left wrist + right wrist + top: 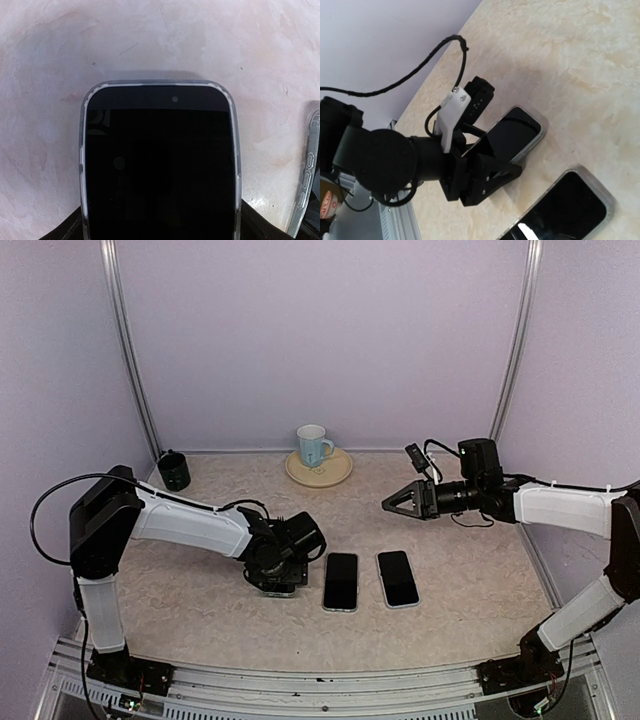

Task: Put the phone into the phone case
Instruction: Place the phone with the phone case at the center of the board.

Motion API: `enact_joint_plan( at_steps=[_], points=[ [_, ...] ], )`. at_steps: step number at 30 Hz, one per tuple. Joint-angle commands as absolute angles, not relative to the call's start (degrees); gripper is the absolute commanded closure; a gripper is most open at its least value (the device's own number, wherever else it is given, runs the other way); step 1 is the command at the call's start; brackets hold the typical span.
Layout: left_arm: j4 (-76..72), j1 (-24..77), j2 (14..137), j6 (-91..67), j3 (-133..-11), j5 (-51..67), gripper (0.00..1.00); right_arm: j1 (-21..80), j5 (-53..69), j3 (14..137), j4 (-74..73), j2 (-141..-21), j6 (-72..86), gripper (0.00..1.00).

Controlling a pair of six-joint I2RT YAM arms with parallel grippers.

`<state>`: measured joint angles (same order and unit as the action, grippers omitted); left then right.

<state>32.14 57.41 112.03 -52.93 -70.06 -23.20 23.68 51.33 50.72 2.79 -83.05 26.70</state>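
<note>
The phone (341, 581) lies screen up on the table, with a clear phone case (82, 150) rimming its sides and far end. In the left wrist view the phone (160, 165) fills the middle, and dark fingers (260, 227) touch the case at both lower corners. My left gripper (290, 575) straddles the phone's near end, its jaws against the long sides. The right wrist view shows the same grip on the phone (515, 132). My right gripper (390, 504) hangs in the air behind the phones, holding nothing; it is part open.
A second dark phone (398, 578) with a clear rim lies just right of the first, and its edge (309, 170) shows in the left wrist view. A mug (314, 445) on a plate (335, 472) stands at the back. A dark cup (174, 470) sits back left.
</note>
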Motion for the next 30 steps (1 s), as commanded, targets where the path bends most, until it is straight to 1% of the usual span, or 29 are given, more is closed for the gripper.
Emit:
enact_joint_plan(
  at_steps=[1, 6, 12, 17, 21, 25, 30],
  points=[
    [32.26, 57.81, 112.16, -52.49, -68.24, -21.71, 0.51, 22.94, 51.88, 50.13, 3.21, -83.39, 26.54, 0.38],
    [32.13, 57.79, 111.54, -52.38, -67.22, -21.23, 0.50, 22.94, 51.86, 50.00, 3.31, -83.50, 26.51, 0.38],
    [31.56, 57.85, 111.01, -52.36, -65.71, -20.15, 0.41, 22.94, 52.11, 49.85, 3.43, -83.88, 26.62, 0.38],
    [30.68, 58.07, 110.75, -52.87, -64.55, -18.94, 0.40, 22.94, 52.11, 50.16, 3.52, -83.97, 26.70, 0.38],
    [29.72, 58.09, 110.50, -52.79, -64.09, -17.70, 0.34, 22.94, 52.20, 50.15, 3.61, -84.16, 26.78, 0.38],
    [28.91, 58.09, 110.44, -52.10, -63.74, -15.92, 0.34, 22.94, 52.21, 50.18, 3.56, -84.07, 26.76, 0.38],
    [28.26, 57.94, 110.04, -51.50, -63.33, -14.19, 0.30, 22.94, 52.19, 50.08, 3.60, -84.02, 26.75, 0.38]
  ],
)
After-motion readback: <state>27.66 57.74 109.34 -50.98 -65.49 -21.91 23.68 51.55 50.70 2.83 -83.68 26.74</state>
